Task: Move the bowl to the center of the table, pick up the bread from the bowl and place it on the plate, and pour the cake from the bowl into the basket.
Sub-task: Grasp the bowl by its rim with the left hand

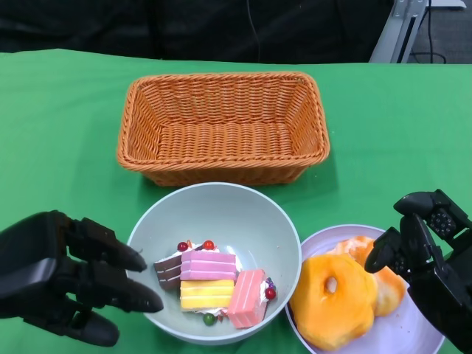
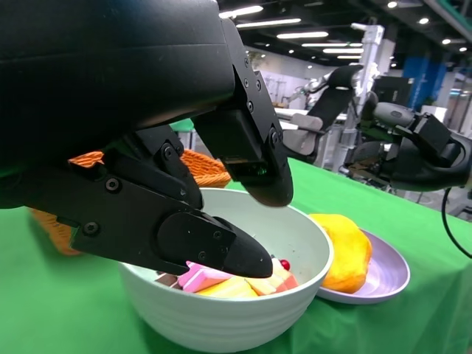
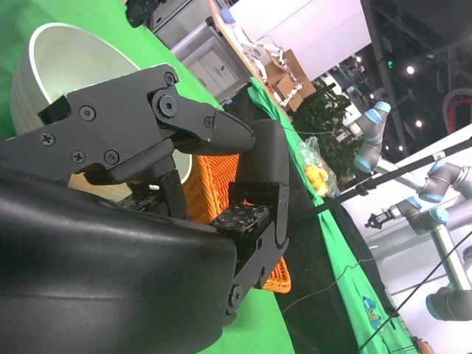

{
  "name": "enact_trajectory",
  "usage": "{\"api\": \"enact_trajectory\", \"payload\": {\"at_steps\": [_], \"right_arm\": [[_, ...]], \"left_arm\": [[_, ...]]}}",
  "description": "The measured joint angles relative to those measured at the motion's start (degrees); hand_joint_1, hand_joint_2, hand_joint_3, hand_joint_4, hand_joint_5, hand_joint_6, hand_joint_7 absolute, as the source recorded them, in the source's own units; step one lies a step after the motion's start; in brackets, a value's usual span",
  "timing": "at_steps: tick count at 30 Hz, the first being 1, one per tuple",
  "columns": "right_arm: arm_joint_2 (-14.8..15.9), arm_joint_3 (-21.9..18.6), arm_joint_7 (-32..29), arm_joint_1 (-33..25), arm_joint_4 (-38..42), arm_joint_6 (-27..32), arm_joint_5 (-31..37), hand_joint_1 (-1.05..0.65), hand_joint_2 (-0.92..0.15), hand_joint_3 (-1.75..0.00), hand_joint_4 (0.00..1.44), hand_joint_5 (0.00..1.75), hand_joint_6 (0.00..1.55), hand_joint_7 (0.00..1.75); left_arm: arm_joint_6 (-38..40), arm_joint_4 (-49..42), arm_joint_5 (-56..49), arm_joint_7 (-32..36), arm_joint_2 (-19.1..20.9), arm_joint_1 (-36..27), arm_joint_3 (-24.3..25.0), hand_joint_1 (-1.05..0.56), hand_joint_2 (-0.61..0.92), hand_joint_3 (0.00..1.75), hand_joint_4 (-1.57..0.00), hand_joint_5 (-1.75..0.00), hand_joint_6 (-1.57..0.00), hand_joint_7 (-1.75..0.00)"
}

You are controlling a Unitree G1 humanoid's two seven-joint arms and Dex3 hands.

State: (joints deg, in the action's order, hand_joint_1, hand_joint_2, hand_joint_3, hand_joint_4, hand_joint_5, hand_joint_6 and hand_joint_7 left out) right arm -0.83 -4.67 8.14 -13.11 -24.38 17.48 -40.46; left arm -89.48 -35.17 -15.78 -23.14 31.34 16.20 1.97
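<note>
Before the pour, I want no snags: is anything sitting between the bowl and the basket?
Nothing visible. The bowl with the cake sits directly in front of the basket, only bare green table between them.

Left robot hand (image 1: 63,276) spreads empty fingers; right robot hand (image 1: 428,254) hovers, fingers nearly closed, empty.

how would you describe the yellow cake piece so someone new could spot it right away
Start at the wicker basket at the back of the green table; the pale bowl sits just in front of it. Among the cake pieces inside, the yellow cake lies low in the middle, the only yellow block between pink ones.
</note>
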Motion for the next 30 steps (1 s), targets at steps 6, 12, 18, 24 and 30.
{"api": "enact_trajectory", "payload": {"at_steps": [6, 12, 18, 24, 30], "right_arm": [[-0.77, 0.17, -0.61, -0.34, -0.62, 0.12, 0.37, -0.23, -0.85, -0.69, 0.62, 1.66, 0.61, 1.32], [-1.03, 1.06, -2.27, -1.17, -2.78, 1.10, 1.43, -0.23, -0.82, -0.71, 0.63, 1.66, 0.64, 1.33], [-1.12, 1.66, -2.92, -1.89, -4.08, 1.72, 2.97, -0.22, -0.80, -0.76, 0.63, 1.68, 0.64, 1.35], [-1.18, 2.30, -3.02, -2.28, -4.44, 2.01, 3.31, -0.21, -0.75, -0.86, 0.63, 1.71, 0.65, 1.37], [-1.22, 2.66, -3.21, -2.41, -5.18, 2.01, 4.25, -0.20, -0.73, -0.89, 0.65, 1.71, 0.66, 1.37]], "left_arm": [[0.09, 0.20, -5.37, 0.80, -1.51, 0.97, -0.23, -0.46, 0.87, 0.01, -1.14, -0.12, -1.10, -0.03], [8.72, 8.36, -15.34, 1.24, -2.34, 0.50, 0.26, -0.45, 0.88, 0.00, -1.05, -0.05, -1.00, 0.00], [16.61, 15.69, -21.28, 4.03, -2.59, -0.55, -1.63, -0.47, 0.91, 0.01, -1.02, -0.02, -0.94, 0.00], [25.67, 23.11, -27.26, 5.44, -2.07, -2.94, -4.83, -0.50, 0.92, 0.07, -0.94, 0.00, -0.87, 0.00], [34.70, 28.71, -31.58, 5.39, -0.04, -4.37, -9.01, -0.47, 0.92, 0.09, -0.90, 0.00, -0.82, 0.00]]}}
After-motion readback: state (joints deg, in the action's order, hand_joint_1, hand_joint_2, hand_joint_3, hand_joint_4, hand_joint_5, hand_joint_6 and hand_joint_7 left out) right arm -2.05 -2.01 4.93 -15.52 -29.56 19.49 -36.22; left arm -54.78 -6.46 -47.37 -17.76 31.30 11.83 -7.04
